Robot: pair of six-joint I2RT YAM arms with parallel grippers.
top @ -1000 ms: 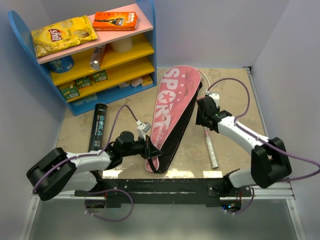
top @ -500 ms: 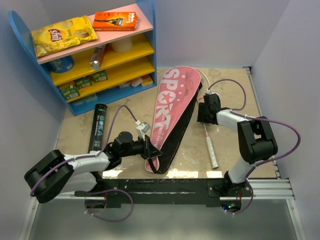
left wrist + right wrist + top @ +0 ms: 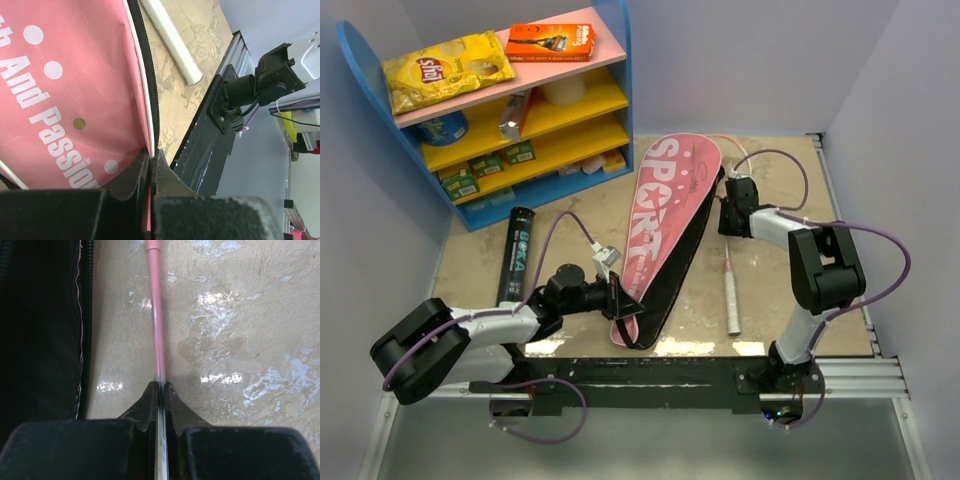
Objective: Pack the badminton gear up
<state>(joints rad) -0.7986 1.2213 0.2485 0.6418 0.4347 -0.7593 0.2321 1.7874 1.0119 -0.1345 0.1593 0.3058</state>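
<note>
Counter [image 3: 775, 290]: pink cover [image 3: 660, 205] lies diagonally mid-counter. The racket [image 3: 730, 290] is just right of it, handle toward the bases, head end hidden.

Left pincer [image 3: 151, 162] is clenched on the cover's edge. Right pincer [image 3: 161, 386] is clamped on the thin shaft.

Risks: the shaft slipping or flexing, or the cover edge tearing free.

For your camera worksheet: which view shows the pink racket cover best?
Top view: the whole cover shows. Left wrist sees only a pink corner with zip; right wrist only its black edge.
</note>
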